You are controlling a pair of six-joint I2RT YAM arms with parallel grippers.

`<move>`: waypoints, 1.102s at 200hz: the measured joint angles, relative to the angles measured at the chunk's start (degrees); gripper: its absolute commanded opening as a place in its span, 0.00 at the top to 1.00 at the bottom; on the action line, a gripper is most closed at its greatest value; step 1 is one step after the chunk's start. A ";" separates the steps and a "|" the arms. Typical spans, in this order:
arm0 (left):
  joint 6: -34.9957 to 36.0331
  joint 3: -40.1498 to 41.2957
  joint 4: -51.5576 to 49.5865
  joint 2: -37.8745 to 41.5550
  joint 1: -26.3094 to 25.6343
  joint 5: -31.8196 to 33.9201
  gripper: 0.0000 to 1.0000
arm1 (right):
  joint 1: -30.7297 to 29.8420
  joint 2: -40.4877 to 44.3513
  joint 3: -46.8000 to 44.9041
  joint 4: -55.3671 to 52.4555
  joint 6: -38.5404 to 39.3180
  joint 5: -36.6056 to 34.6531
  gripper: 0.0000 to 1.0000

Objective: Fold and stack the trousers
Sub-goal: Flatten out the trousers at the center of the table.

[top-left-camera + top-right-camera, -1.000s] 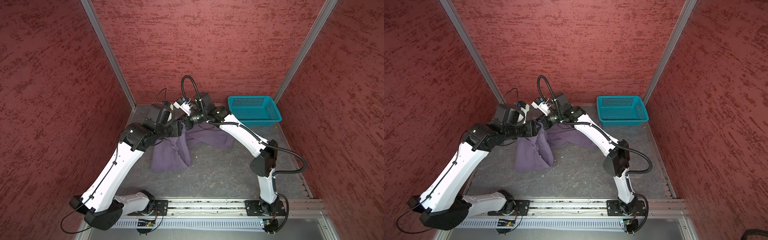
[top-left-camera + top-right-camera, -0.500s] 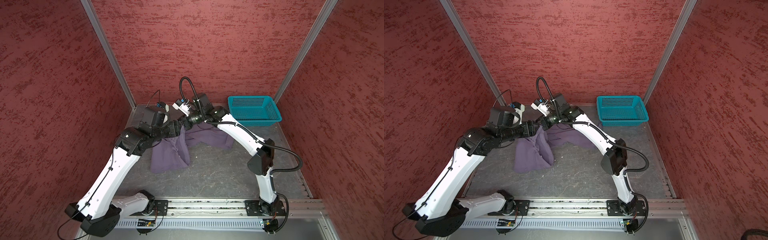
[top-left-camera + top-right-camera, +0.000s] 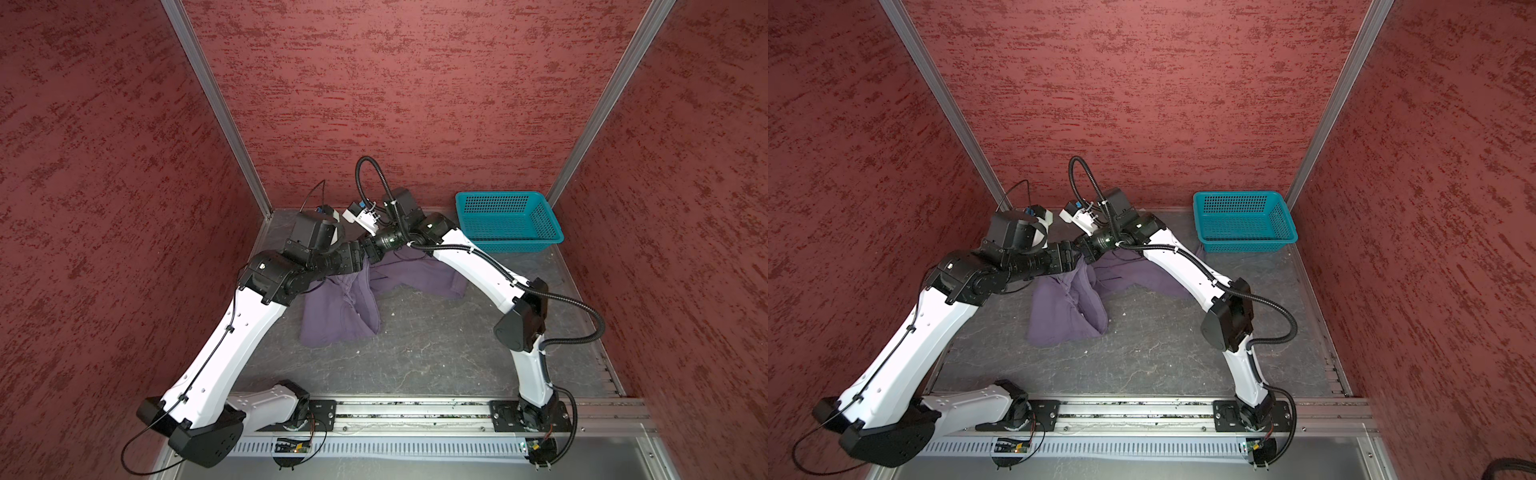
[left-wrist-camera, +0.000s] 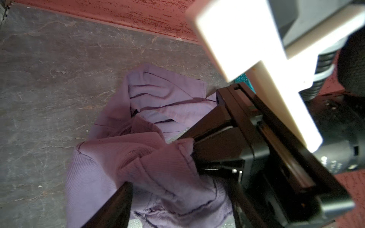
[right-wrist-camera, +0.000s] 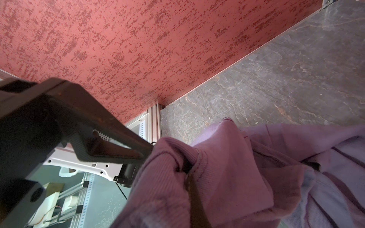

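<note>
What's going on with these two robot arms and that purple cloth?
Two robot arms meet over a pair of purple trousers that lies crumpled on the grey table, near the back wall. The right gripper is shut on a raised fold of the cloth. The left gripper is open, its jaws on either side of the bunched cloth beside it. Nothing is neatly folded yet. A teal basket sits in the back corner.

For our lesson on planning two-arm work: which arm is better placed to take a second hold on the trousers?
Left, probably. The left tool stands open with the trousers bunched between its fingers, beside the right tool, which is shut on the cloth's edge.
</note>
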State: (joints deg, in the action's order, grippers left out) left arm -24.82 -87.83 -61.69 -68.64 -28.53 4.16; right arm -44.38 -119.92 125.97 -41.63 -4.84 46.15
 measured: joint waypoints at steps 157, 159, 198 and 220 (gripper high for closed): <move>1.73 1.20 -0.87 5.05 16.70 -15.52 1.00 | -2.84 0.02 1.16 3.23 0.85 -6.40 0.81; 1.73 1.29 -0.83 5.25 17.03 -16.04 1.00 | -2.91 0.09 1.09 3.45 0.74 -6.25 0.80; 1.73 0.09 -0.98 6.58 21.73 -22.21 1.00 | -1.79 4.04 -6.99 9.25 -1.64 -4.68 0.53; 1.75 -4.61 -1.38 3.87 21.97 -24.50 1.00 | -1.05 5.07 -12.81 14.82 -5.46 -2.89 0.44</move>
State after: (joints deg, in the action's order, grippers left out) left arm -23.07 -92.44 -63.07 -64.77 -6.57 -20.34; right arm -45.43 -114.85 113.16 -26.81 -10.31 43.27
